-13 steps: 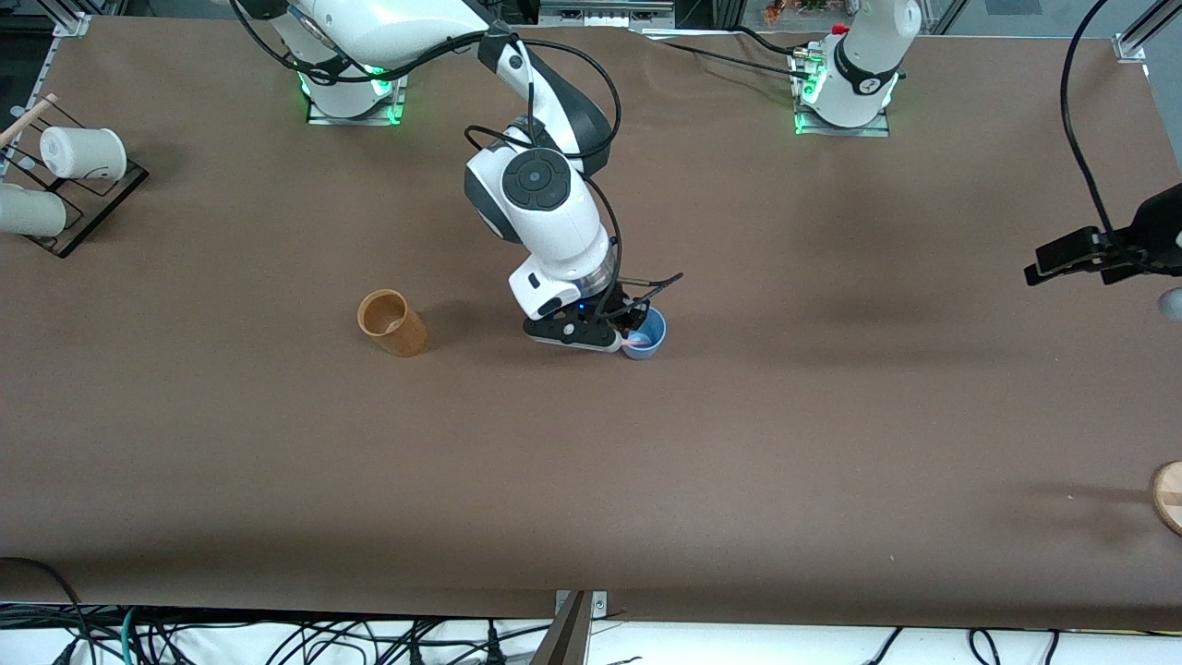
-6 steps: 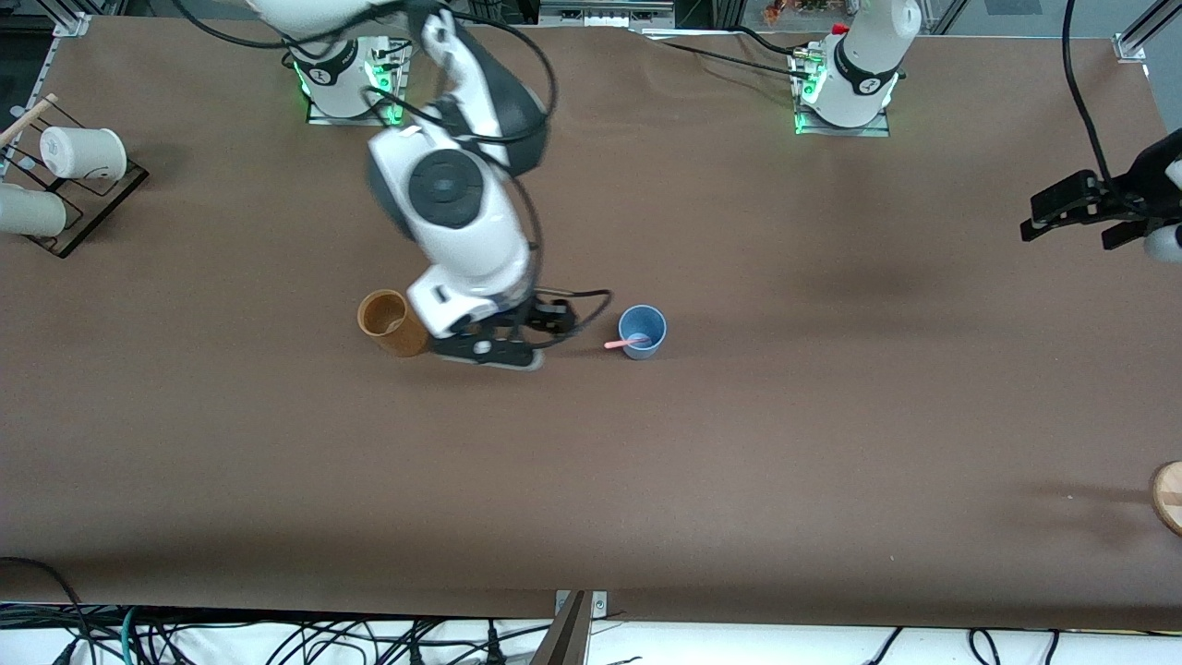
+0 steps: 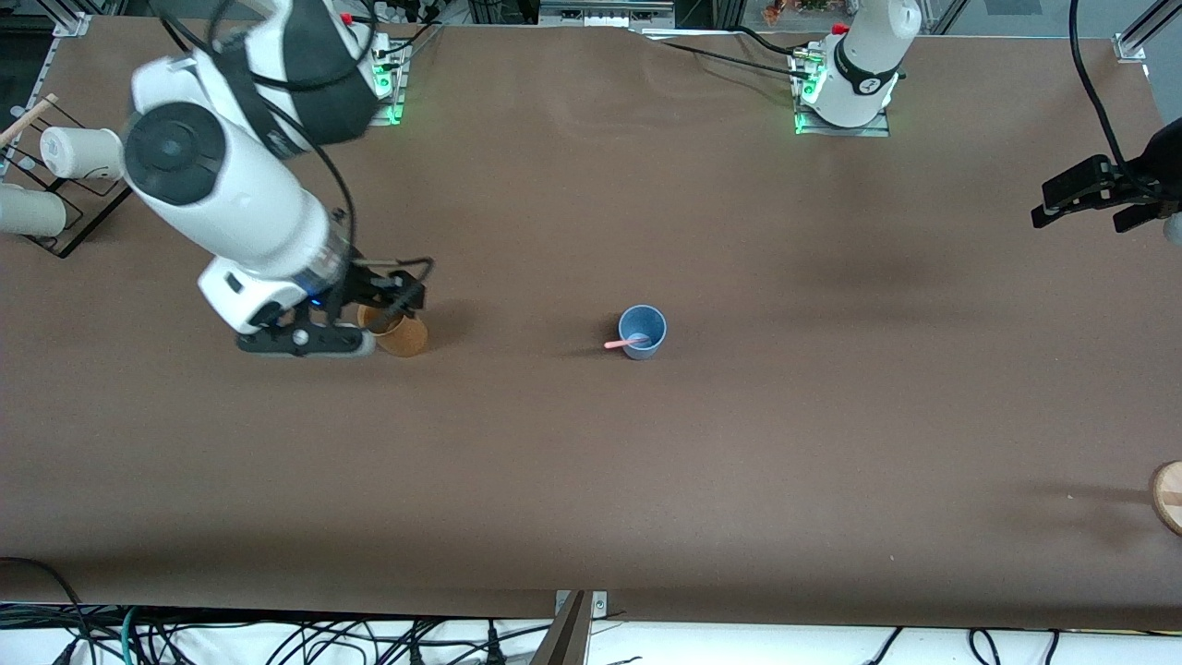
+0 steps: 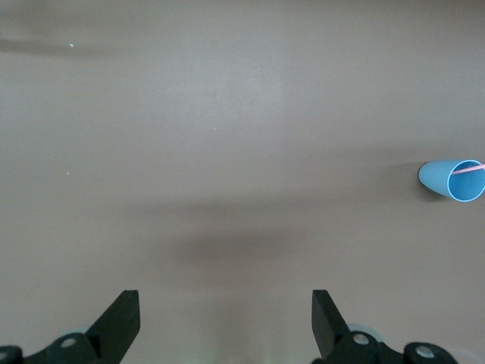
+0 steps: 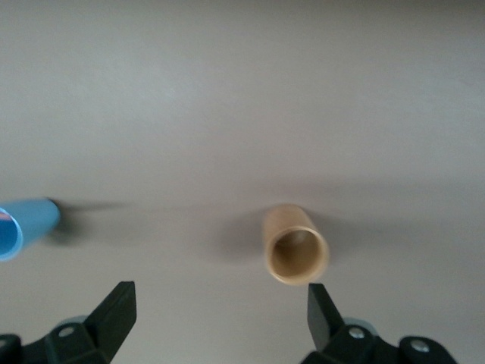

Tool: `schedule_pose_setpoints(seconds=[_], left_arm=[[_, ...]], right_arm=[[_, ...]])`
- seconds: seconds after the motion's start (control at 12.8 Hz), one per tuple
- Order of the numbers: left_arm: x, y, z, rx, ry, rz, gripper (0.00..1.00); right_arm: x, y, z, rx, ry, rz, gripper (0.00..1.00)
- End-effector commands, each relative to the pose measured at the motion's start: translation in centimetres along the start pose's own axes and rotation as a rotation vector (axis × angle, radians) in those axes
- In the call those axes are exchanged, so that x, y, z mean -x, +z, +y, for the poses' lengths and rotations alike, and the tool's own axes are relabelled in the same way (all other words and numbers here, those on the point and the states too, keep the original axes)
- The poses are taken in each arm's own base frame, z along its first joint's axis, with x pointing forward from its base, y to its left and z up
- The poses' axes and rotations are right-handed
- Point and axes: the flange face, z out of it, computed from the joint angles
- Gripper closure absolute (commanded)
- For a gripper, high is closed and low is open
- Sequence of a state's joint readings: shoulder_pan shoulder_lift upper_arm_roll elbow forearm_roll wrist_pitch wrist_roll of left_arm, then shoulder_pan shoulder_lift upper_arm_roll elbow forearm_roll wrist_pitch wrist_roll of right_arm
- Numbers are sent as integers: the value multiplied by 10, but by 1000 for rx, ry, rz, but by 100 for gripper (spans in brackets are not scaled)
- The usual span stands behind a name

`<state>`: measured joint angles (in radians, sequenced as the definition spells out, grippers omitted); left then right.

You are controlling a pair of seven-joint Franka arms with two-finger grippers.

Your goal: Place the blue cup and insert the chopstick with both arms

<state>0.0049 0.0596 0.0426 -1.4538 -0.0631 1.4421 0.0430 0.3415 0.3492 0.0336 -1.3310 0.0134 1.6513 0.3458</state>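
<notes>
Right end effector (image 3: 374, 314): black two-finger type on the white arm based at the 11 o'clock corner of the front view. It hangs over the orange-brown cylindrical cup (image 3: 395, 332). In the right wrist view its fingers (image 5: 114, 311) stand wide apart with nothing between them, and the same cup (image 5: 295, 246) shows upright on the bare brown surface (image 3: 591, 480).

Left end effector (image 3: 1090, 194): black two-finger type, at the 3 o'clock edge of the front view, over the left arm's end of the surface. Its fingers (image 4: 121, 318) are spread, empty, over plain surface.

Small light-blue tapered plastic cup (image 3: 642, 332): upright near the middle of the surface, mouth up. It stands at 3 o'clock from the right end effector in the front view, well apart from it, and at 9 o'clock from the left end effector, also well apart. Neither end effector touches it.

Short thin pink stick (image 3: 624, 344): one end inside the light-blue cup, leaning over the rim, the free end pointing toward 9 o'clock in the front view. It also shows inside the cup mouth in the left wrist view (image 4: 470, 169).

White cups on a dark rack (image 3: 83, 152): at the 9 to 10 o'clock edge, at the right arm's end of the surface.
</notes>
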Motion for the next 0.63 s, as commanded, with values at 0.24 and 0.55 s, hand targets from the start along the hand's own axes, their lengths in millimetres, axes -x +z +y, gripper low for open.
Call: schedule_pose_setpoints(seconds=[0.24,0.55], left_arm=[[7,5,5,18,-3,-40,0],[2,12,6,19,4,-57,0]], right_arm=[[78,-36,104,4,-117,-11,0],[78,-45,104,8,-126,-32,0]])
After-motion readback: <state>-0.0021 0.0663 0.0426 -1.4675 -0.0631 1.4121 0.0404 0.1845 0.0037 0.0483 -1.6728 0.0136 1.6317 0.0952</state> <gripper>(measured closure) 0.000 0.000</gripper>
